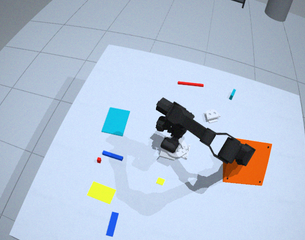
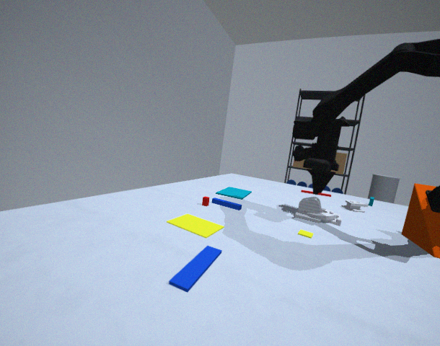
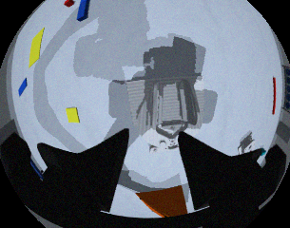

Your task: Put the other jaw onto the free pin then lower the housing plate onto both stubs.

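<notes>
Over there, the pale worktop (image 1: 225, 211) (image 2: 101, 268) carries the white assembly (image 1: 182, 152) (image 2: 315, 214) around its middle, a yellow tile (image 1: 160, 181) (image 2: 305, 233) (image 3: 72, 115) near it, and a white two-holed piece (image 1: 212, 115) (image 2: 355, 205) well apart, short of a red bar (image 1: 190, 83) (image 2: 311, 192) (image 3: 274, 96) lying on the far side.

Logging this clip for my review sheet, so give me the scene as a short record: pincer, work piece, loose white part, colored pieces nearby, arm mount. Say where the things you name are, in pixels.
pincer: open, above the white assembly, nothing held (image 1: 170, 152) (image 2: 317, 192) (image 3: 154, 134)
white assembly: on the table under the pincer; meshing cannot be told (image 1: 185, 152) (image 2: 309, 206) (image 3: 173, 102)
loose white part: on the table, apart from the assembly (image 1: 212, 114) (image 2: 353, 205)
small yellow square: flat near the assembly (image 1: 160, 181) (image 2: 305, 233) (image 3: 72, 115)
arm mount: orange (image 1: 261, 165) (image 2: 418, 215) (image 3: 170, 199)
</notes>
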`<state>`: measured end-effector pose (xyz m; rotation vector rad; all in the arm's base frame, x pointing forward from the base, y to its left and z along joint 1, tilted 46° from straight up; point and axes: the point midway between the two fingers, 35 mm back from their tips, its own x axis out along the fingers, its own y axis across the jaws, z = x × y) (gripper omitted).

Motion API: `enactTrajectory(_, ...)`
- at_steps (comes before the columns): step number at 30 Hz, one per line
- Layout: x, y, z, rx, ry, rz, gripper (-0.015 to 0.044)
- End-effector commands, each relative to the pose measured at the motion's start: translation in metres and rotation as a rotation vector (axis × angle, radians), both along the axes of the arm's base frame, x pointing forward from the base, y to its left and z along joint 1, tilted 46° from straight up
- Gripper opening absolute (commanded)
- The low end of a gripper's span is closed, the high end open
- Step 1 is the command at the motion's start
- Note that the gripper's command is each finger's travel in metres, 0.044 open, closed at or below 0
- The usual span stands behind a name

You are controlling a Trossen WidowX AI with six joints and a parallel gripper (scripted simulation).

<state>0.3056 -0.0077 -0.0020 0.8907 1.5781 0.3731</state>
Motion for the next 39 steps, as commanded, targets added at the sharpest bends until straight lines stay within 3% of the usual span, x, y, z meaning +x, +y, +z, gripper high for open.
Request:
enactTrajectory(1,-0.002,-0.011,-0.008,-0.01,0.022,-0.024,0.0303)
enactTrajectory(7,-0.015,-0.055,-0.034,-0.044,0.102,-0.119,0.044)
enactTrajectory(25,-0.104,-0.164,-0.114,-0.069,0.37,-0.382,0.044)
enactTrajectory(35,-0.177,-0.193,-0.156,-0.024,0.52,-0.506,0.044)
enactTrajectory(39,-0.188,-0.195,-0.162,-0.014,0.54,-0.522,0.044)
